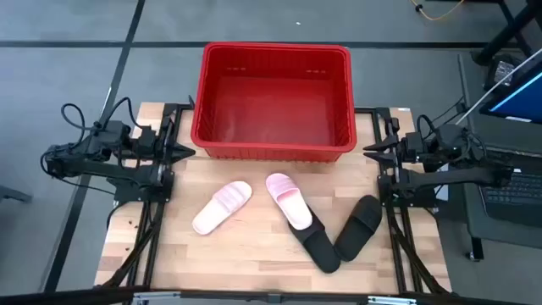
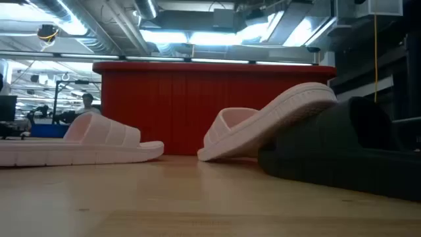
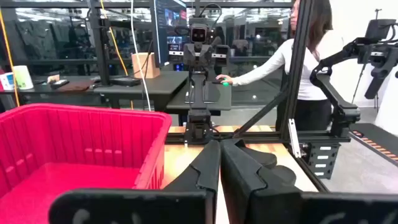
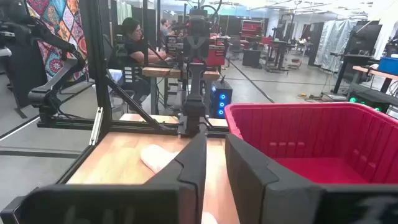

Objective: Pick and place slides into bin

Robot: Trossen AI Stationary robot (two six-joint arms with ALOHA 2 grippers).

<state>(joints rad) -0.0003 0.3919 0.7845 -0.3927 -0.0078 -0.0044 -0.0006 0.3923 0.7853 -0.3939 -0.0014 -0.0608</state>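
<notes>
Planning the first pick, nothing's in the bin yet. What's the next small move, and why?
Probably swing the left hand down over the flat pink slide. Both arms wait at the table's sides, the red bin holds nothing, and that slide lies alone. The other pink slide leans on a black slide, so it's trickier.

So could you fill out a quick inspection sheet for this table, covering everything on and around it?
Surface: wooden table, bare between items.
Job's things: red bin empty; two pink slides, one leaning on a black slide; second black slide beside it.
Clutter: nothing seen.
Grippers: left gripper shut, right gripper slightly apart, both empty at the table's sides.
Cables: black leads by the left arm.
Surroundings: people at desks.
</notes>
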